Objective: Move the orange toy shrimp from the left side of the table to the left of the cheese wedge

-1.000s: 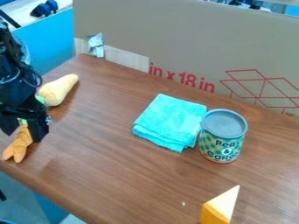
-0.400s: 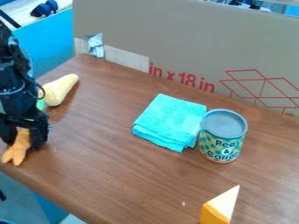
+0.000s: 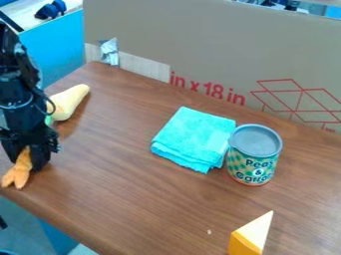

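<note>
The claw (image 3: pixel 25 165) is at the left of the camera view, pointing down, and I judge it to be narrow, with the orange toy (image 3: pixel 17 175) held between its two fingers. The toy is low on the table (image 3: pixel 133 199), close to the left front edge, and its forked end comes out below the claw towards that edge. Its upper part is hidden from me by the claw, so I cannot tell its full length.

I think this toy is light, perhaps of plastic or foam; I cannot tell how stiff it is. A gentle squeeze should be enough. If the surface is smooth, it could turn between the fingers, so I prefer the thicker body above the fork, with one finger flat on each side. The two thin ends I would not pinch, because they may bend or slip out.

Behind the claw lies the yellow toy (image 3: pixel 67 102), quite near, so I must mind it when I move sideways. The blue cloth (image 3: pixel 193 137), the can (image 3: pixel 254 159) just beside it, and the wedge (image 3: pixel 250 239) are well apart from my grip.
</note>
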### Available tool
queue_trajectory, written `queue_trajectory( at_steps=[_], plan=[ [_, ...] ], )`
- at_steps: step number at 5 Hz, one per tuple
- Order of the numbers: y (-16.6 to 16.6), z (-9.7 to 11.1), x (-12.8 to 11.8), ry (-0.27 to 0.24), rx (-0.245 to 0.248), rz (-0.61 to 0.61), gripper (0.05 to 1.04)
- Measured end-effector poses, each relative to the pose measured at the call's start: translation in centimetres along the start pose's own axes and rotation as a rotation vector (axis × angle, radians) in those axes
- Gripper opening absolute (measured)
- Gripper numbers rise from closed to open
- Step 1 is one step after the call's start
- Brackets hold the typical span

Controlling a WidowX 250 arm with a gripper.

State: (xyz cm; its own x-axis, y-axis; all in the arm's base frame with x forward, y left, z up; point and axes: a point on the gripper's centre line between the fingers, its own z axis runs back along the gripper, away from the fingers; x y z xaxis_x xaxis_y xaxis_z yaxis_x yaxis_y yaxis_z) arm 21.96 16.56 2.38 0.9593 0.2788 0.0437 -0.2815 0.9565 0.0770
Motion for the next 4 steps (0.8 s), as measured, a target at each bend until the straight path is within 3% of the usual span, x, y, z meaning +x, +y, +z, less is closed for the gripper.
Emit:
queue_trajectory(
  at_steps=[1,2,3,4],
  plan=[
    [-1.3,1.4,-0.2,-0.033,-0.032,-0.031,0.566],
    [-4.6,4.9,-0.4,-0.105,-0.093,-0.081,0.566],
    [-9.7,7.8,-0.7,-0.136,-0.118,-0.231,0.566],
    [-14.6,8.4,-1.4,-0.139,-0.138,-0.368,0.566]
  ],
)
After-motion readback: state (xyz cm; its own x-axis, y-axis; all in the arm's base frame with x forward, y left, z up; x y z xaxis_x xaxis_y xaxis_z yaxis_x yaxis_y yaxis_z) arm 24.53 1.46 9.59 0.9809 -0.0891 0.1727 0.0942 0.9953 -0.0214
